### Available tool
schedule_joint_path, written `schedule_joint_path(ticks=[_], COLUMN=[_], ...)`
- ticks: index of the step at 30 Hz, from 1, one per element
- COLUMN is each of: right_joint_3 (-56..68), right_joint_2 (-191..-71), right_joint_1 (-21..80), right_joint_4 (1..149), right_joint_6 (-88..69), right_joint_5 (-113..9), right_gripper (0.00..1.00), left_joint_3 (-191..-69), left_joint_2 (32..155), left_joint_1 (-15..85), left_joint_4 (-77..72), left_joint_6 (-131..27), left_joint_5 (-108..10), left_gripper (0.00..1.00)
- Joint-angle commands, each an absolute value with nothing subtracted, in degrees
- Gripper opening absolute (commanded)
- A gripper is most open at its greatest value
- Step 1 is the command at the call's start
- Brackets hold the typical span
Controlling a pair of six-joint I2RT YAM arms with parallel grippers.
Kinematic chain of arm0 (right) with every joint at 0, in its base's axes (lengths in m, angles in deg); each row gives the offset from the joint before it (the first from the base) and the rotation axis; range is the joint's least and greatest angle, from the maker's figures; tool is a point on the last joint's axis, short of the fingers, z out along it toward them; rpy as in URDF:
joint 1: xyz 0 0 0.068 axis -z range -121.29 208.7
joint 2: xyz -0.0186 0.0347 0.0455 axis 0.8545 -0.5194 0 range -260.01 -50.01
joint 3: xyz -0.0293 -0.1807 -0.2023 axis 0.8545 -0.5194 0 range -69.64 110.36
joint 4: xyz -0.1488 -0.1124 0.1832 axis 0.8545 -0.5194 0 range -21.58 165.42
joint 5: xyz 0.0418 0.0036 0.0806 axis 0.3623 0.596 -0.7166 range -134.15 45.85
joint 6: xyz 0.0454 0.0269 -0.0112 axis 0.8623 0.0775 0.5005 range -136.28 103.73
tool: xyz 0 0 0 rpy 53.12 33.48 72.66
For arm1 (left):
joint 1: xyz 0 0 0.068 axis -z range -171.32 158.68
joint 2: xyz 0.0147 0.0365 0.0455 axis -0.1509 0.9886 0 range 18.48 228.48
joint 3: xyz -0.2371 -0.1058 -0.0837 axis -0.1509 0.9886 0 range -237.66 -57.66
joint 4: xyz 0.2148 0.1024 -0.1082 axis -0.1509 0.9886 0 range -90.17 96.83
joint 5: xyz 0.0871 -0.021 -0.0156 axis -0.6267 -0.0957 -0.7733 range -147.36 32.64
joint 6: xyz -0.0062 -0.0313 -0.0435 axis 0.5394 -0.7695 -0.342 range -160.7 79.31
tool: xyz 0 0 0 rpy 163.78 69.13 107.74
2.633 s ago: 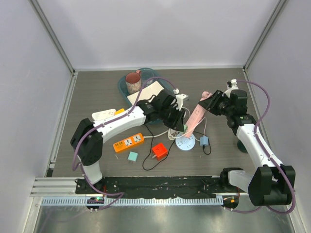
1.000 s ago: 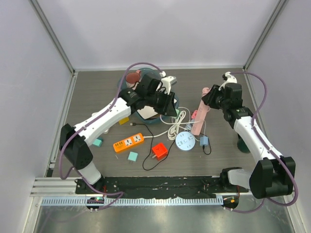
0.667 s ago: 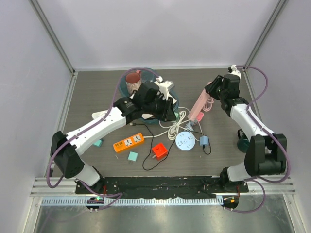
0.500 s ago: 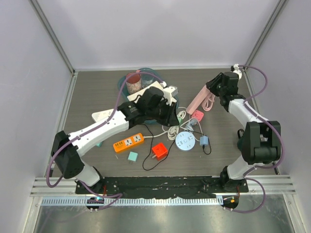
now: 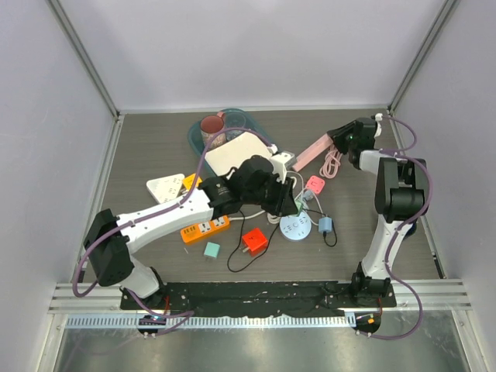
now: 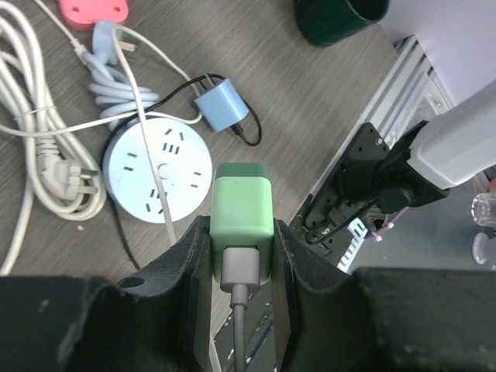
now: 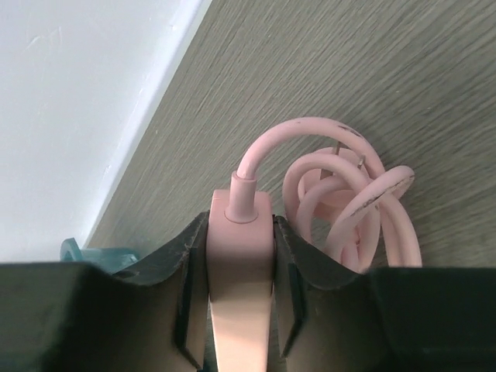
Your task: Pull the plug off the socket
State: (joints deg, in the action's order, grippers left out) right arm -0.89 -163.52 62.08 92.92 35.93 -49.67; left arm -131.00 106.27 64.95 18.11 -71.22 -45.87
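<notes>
The green plug [image 6: 242, 203], clamped snugly by the left gripper [image 6: 241, 236], hangs over the round white socket [image 6: 157, 168], its long axis along the fingers and its nose pointing away from the wrist. It looks well apart from the pink power strip [image 5: 311, 149], which the right gripper [image 7: 239, 225] pinches at its cord end. I'd say the pull is done, and the next move is to set both down gently.

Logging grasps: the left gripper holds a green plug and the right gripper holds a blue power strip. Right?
Not quite. The right wrist view shows the right gripper holds a pink power strip, not blue. The left gripper does hold a green plug.
</notes>
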Motion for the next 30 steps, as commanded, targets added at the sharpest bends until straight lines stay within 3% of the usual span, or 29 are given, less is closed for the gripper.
schedule_joint_path(ticks=[1,2,3,4,7,12,22,30], right_joint_3=[3.39,3.74,4.35,4.71,6.38,6.46,11.4,6.21], right_joint_2=[-163.65,-163.48,-163.21,-162.86,-159.36,-149.97,-122.91,-108.46], right_joint_1=[61.87,62.04,62.39,62.48,62.92,64.15,64.33,64.33], right_joint_4=[95.91,95.47,95.37,94.76,90.3,84.23,55.58,57.4], right_joint_6=[38.04,38.13,37.78,37.34,34.19,29.88,15.28,18.26], right_joint_5=[-54.69,-55.65,-56.71,-58.98,-61.37,-62.52,-56.46,-56.45], right_gripper=[0.47,0.53,0.7,0.8,0.87,0.89,0.9,0.91], left_joint_3=[-131.84,-132.27,-132.63,-132.8,-134.56,-137.46,-147.11,-157.93], left_joint_2=[106.46,106.81,107.34,107.69,108.92,111.55,123.5,140.54], left_joint_1=[66.07,66.16,66.25,66.51,66.77,67.56,68.62,68.79], left_joint_4=[12.57,12.57,12.49,12.57,12.49,11.96,5.9,2.65], left_joint_6=[-72.16,-72.16,-72.07,-72.07,-71.98,-71.9,-76.72,-81.12], left_joint_5=[-48.3,-48.3,-48.39,-48.48,-48.48,-49.44,-49.89,-46.81], left_gripper=[0.0,0.0,0.0,0.0,0.0,0.0,0.0,0.0])
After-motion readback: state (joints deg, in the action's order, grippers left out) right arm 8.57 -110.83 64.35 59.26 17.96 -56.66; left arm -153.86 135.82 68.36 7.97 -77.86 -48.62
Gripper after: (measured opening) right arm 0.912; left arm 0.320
